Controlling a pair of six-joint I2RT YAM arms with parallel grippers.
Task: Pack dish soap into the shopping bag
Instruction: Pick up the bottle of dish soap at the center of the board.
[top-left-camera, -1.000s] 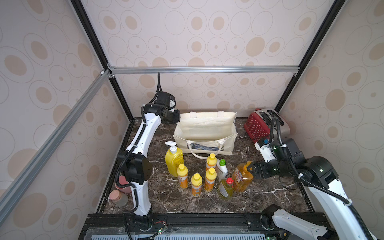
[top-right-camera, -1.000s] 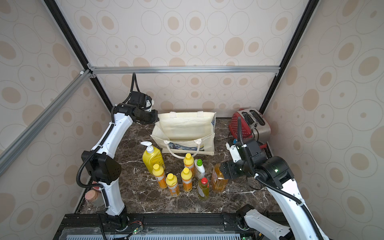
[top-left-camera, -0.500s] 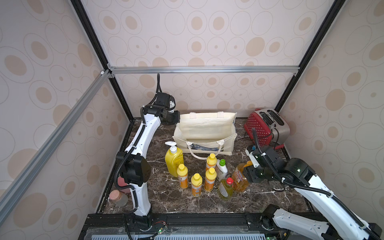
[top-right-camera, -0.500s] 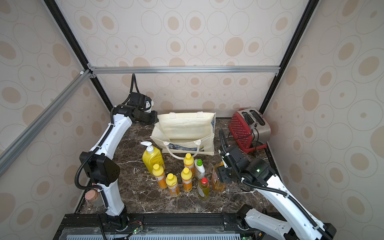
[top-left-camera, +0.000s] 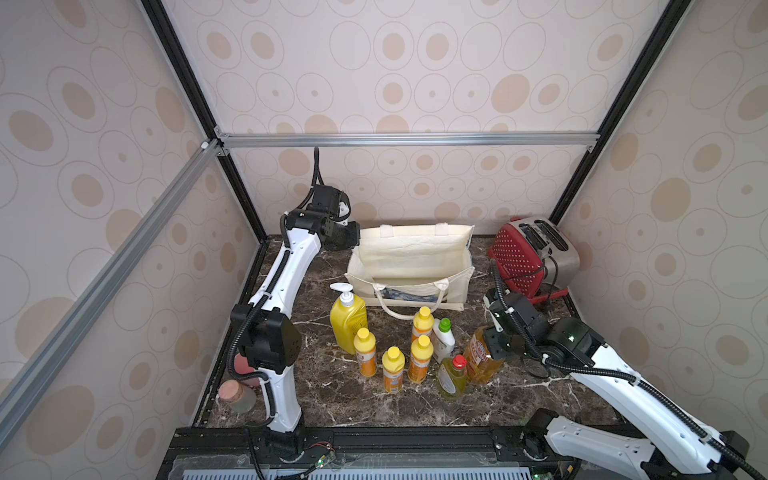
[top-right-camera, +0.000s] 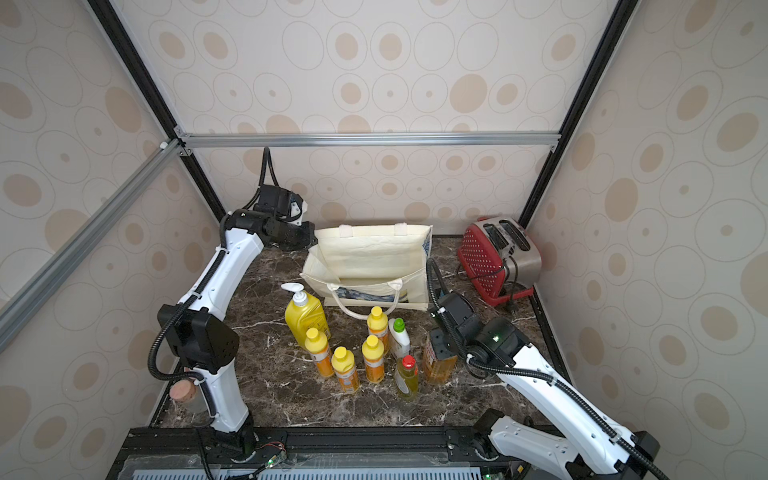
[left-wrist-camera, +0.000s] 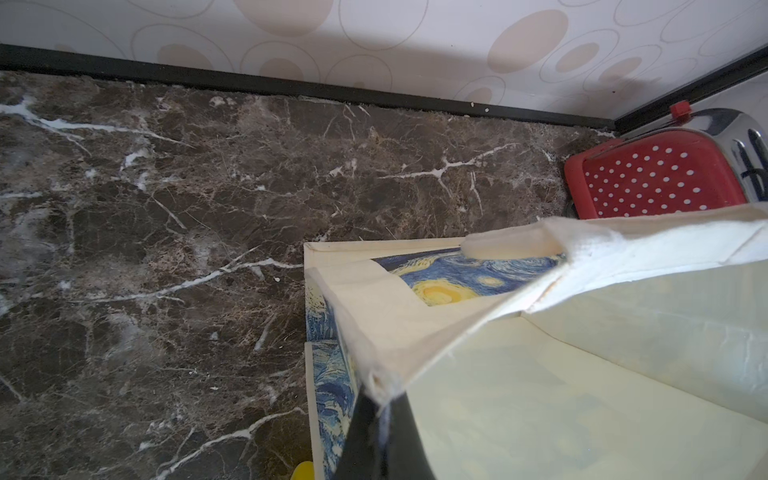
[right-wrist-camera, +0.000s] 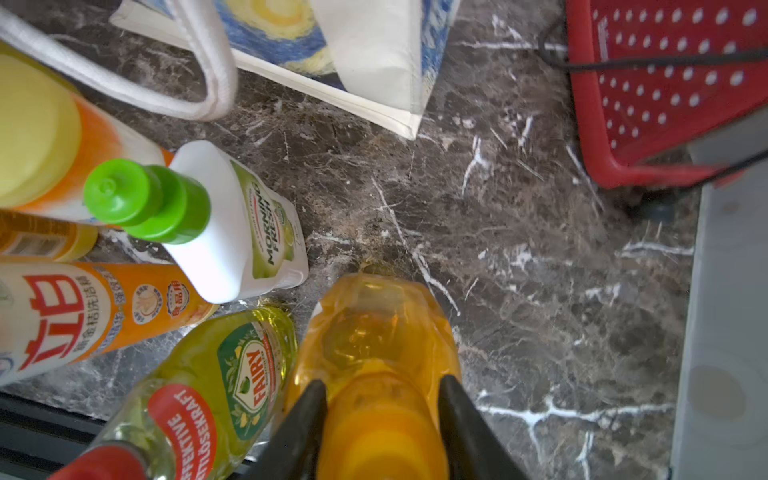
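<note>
Both top views: high at 6 o'clock, far, looked down toward 12, shared whole worktop (top-left-camera: 332, 399). Left wrist sat close over shopping bag (left-wrist-camera: 582, 395), 10 o'clock corner; right wrist close above amber bottle (right-wrist-camera: 382, 332). Both caught toaster (left-wrist-camera: 656, 178).

We're seeing the shopping bag (top-left-camera: 415, 253) standing at the back centre of the table (top-left-camera: 332, 399), with the toaster (top-left-camera: 528, 253) sitting right of it. In front of the bag the dish soap (top-left-camera: 420, 359) is standing in a cluster: big pump bottle (top-left-camera: 348, 318) at the left end, four small bottles (top-left-camera: 393, 370) in the middle, two more bottles (top-left-camera: 443, 343) just right of those, one behind the other, another big bottle (top-left-camera: 482, 357) at the right end. A jar (top-left-camera: 235, 395) is sitting at the front left edge.
</note>
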